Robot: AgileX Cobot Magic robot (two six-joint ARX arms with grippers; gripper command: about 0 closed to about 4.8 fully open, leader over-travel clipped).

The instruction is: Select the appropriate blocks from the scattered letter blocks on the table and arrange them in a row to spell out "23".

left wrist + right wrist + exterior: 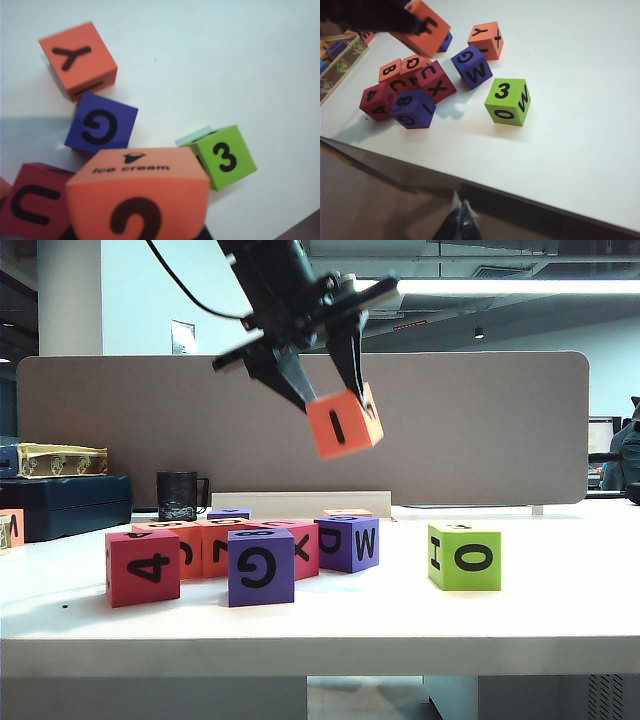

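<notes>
Nearest the left wrist camera is the orange foam cube (137,197), showing a 2 and pinched between the fingers of the left gripper (325,400), high above the smooth white table (560,610). The lime-green foam cube (465,556) stands alone on the table, its 3 facing up, well apart from the cluster of other foam cubes (410,85). I judge the task half done: the orange cube must be placed just beside the purple one with the W. The right gripper (461,216) waits off the table edge, fingers pressed together.

Orange cube (344,422), lime-green cube (465,557)
</notes>
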